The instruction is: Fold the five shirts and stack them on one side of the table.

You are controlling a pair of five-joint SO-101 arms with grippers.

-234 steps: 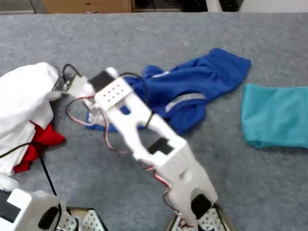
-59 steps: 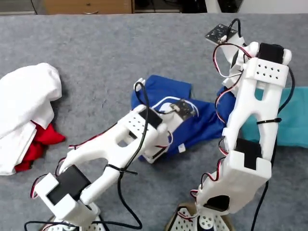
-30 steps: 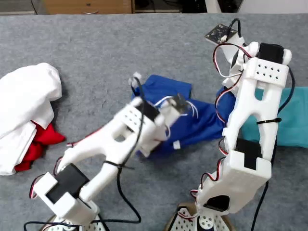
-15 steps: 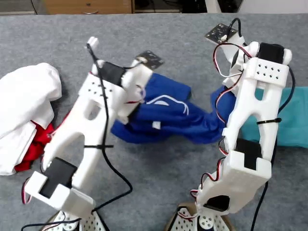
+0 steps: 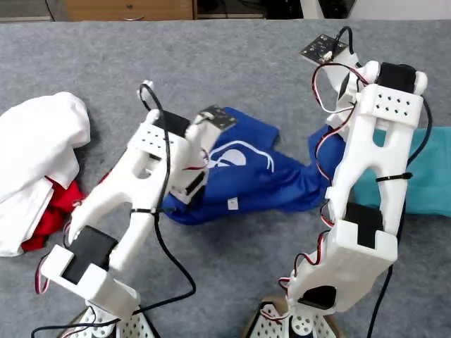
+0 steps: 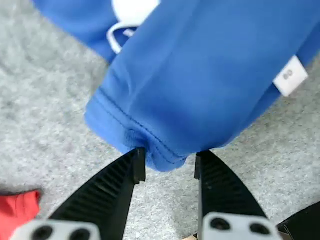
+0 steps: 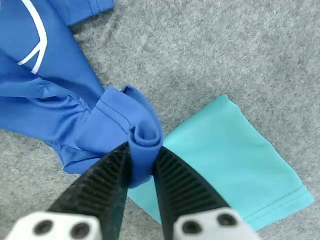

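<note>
Blue shirt: the blue shirt (image 5: 246, 176) is lying mid-surface, drawn out lengthwise between the two hands, its printed side showing upward.
Change: over the last two seconds the left arm has been swinging from the shirt's centre toward the white shirt (image 5: 35, 148), dragging the bunched cloth out flatter; in the last half second it is easing back a little.
Meaning: the garment appears to be getting spread for folding; no fold is made yet.
Left hand: the left hand (image 6: 166, 165) is hovering low at the shirt's left hem, jaws apart, with the hem sitting between the tips and no firm pinch visible.
Right hand: the right hand (image 7: 141, 160) is staying clamped on the rolled right end, beside the folded teal shirt (image 7: 225, 150).
Right arm: it is holding unchanged, raised over the teal shirt.
Surroundings: the red shirt (image 5: 53, 208) is lying under the white one at the left of the surface (image 5: 211, 70).
</note>
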